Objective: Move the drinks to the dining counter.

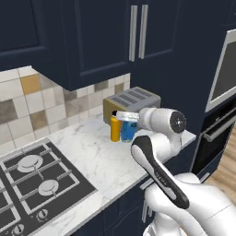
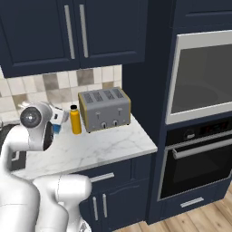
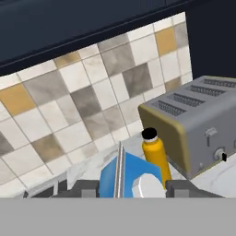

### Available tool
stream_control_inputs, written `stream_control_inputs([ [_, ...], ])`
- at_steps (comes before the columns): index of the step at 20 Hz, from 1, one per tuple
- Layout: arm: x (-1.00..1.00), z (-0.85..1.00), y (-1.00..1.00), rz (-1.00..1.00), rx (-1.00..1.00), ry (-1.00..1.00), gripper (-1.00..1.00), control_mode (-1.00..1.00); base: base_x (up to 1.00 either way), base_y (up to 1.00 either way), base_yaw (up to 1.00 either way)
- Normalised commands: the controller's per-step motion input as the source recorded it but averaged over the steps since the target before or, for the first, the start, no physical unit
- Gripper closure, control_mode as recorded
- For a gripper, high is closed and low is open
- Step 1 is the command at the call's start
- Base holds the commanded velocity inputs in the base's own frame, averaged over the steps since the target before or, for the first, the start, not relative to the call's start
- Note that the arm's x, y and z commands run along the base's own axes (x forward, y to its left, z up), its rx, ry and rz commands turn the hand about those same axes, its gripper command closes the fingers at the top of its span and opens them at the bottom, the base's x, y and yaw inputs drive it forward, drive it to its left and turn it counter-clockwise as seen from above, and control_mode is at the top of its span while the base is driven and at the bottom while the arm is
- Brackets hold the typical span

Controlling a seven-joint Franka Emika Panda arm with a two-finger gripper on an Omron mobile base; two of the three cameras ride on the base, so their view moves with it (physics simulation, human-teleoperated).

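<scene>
- Ranging left to right across the marble tabletop (image 1: 97,156) in the left base view: gas stove (image 1: 32,179) with black grates and silver burners at the left end, bare marble beside it.
- Tiled backsplash (image 3: 69,106): beige, grey and ochre squares, running behind the stove and the marble.
- Yellow-orange bottle (image 1: 115,128): upright, black cap, standing on the marble just in front of the toaster's left end; seen in the hand view (image 3: 156,154) just beside the carton, toward the toaster.
- Blue carton (image 1: 127,130): gable-top, upright, just right of the yellow-orange bottle in the left base view; a white round cap shows on its slope in the hand view (image 3: 131,177).
- Pincer (image 3: 132,188): level with the carton's top, one dark finger tip on each side of the blue carton; the jaws stand wide open about it, contact with its sides cannot be told. In the left base view the hand (image 1: 133,115) reaches in from the right, over the carton.
- Toaster (image 1: 132,102): boxy steel, four slots, brass-toned end panel, set at the back of the marble, right of the drinks; knobs and levers face forward in the right base view (image 2: 105,108).
- Upper cabinets (image 2: 72,31): navy, with long steel handles, above the backsplash.
- Wall oven (image 2: 204,118): built into the tall navy column at the far right, with a steel handle bar.
</scene>
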Motion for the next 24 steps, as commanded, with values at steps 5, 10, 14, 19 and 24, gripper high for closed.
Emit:
stream_control_inputs([
  [5, -0.71, 0.47, -0.45, 0.00, 0.07, -0.01, 1.00, -1.00, 0.00, 0.00, 0.00],
  [10, -0.50, 0.06, -0.07, -0.01, 0.00, 0.00, 1.00, -1.00, 0.00, 0.00, 0.00],
  [14, -0.02, 0.00, 0.00, 0.00, 0.00, 0.00, 1.00, -1.00, 0.00, 0.00, 0.00],
  [19, 0.00, 0.00, 0.00, 0.00, 0.00, 0.00, 1.00, 1.00, -0.12, -0.04, 0.00],
  [24, 0.00, 0.00, 0.00, 0.00, 0.00, 0.00, 1.00, 1.00, -0.90, -0.35, -0.01],
])
